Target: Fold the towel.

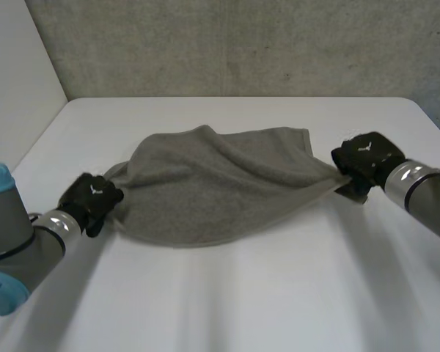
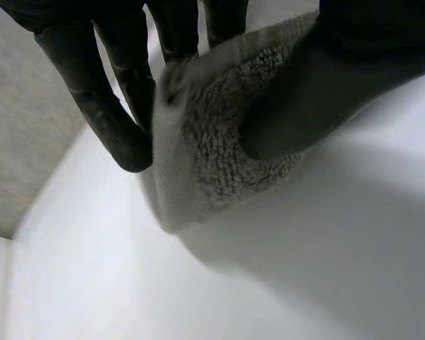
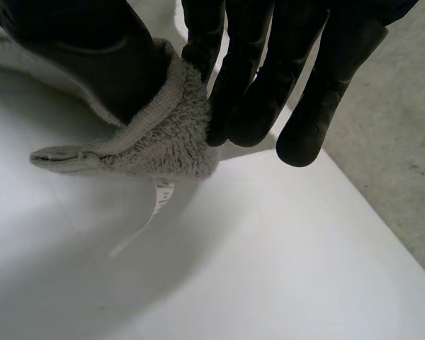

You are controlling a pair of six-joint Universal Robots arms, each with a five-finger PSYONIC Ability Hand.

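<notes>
**A:** What sits closest?

**B:** The left arm (image 1: 7, 242), grey with a light-blue cap, at the near left of the head view.

**A:** And the towel?

**B:** The grey towel (image 1: 213, 183) is at the middle of the white table (image 1: 242, 308). Its long axis runs side to side, from one arm toward the other. Each end is drawn to a point. The near edge sags in a curve toward the robot, and a fold humps along the far side.

**A:** Where is it against the hands?

**B:** It is stretched between them. The left robot hand (image 1: 92, 198) has the left end, and its wrist view shows a corner pinched between fingers and thumb. The right robot hand (image 1: 367, 158) has the right end, with a corner clamped the same way. A white label (image 3: 159, 198) dangles beneath that corner.

**A:** Beyond that?

**B:** A rough grey wall (image 1: 242, 44) rises behind the table's far edge.
</notes>
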